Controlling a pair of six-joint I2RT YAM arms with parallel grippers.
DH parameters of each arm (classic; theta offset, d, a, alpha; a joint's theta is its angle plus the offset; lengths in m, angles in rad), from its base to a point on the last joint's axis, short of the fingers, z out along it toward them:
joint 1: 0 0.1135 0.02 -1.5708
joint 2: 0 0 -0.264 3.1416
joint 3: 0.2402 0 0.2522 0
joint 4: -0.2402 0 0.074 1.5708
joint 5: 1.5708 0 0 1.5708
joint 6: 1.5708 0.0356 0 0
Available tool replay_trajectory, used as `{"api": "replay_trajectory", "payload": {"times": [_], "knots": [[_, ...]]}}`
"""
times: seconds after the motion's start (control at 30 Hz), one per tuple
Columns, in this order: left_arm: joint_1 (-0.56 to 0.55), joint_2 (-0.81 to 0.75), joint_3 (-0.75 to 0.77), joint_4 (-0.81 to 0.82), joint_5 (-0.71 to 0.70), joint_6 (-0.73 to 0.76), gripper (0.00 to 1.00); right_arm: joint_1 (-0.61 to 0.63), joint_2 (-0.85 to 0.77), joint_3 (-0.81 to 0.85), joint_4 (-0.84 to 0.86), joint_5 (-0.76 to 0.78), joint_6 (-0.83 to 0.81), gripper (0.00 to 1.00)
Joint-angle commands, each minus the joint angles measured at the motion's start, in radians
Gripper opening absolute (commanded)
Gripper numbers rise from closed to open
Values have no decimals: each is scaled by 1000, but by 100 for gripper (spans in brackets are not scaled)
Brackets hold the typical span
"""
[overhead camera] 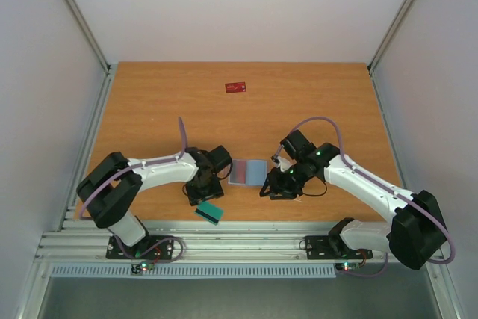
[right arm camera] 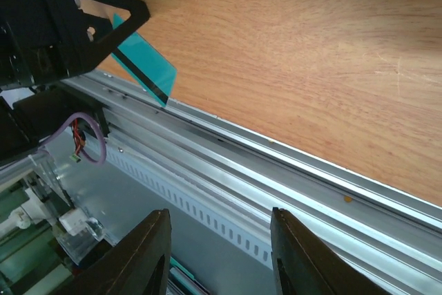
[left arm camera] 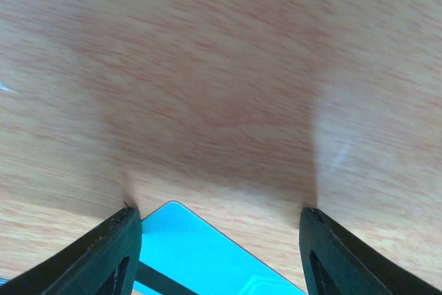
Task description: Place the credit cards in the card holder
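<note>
The teal-green card (overhead camera: 210, 213) lies at the table's front edge, partly over it. My left gripper (overhead camera: 202, 196) stands over it, open. In the left wrist view the card (left arm camera: 200, 257) lies between the spread fingers of the left gripper (left arm camera: 219, 213), one corner near the left finger. The card holder (overhead camera: 252, 172) lies light-blue face up between the two grippers, with a reddish strip (overhead camera: 238, 171) along its left side. One red card (overhead camera: 236, 87) lies far back. My right gripper (overhead camera: 269, 189) is open and empty just right of the holder; in its own view the right gripper (right arm camera: 221, 217) points over the front rail.
Aluminium rails (overhead camera: 224, 240) and a slotted strip (right arm camera: 207, 212) run along the table's front edge. In the right wrist view the teal card (right arm camera: 146, 68) sticks out under the black left gripper (right arm camera: 65, 18). Grey walls enclose the table on three sides.
</note>
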Motion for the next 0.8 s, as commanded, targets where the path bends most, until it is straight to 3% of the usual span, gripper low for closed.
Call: {"api": "replay_trajectory", "payload": {"times": [0.0, 0.2, 0.4, 0.57, 0.77], "knots": [[-45, 124, -16, 255, 93, -6, 63, 6, -21, -14, 16, 7, 14, 42], [-54, 115, 49, 216, 55, 67, 64, 6, -20, -20, 20, 3, 4, 42], [-54, -30, 88, 51, -43, 136, 67, 6, -20, -24, 50, -11, -1, 42], [-54, -238, -28, 29, -38, 92, 68, 8, 3, -63, 173, -68, 27, 40], [-57, -445, -219, 131, 66, 56, 67, 40, 111, -57, 301, -103, 10, 38]]}}
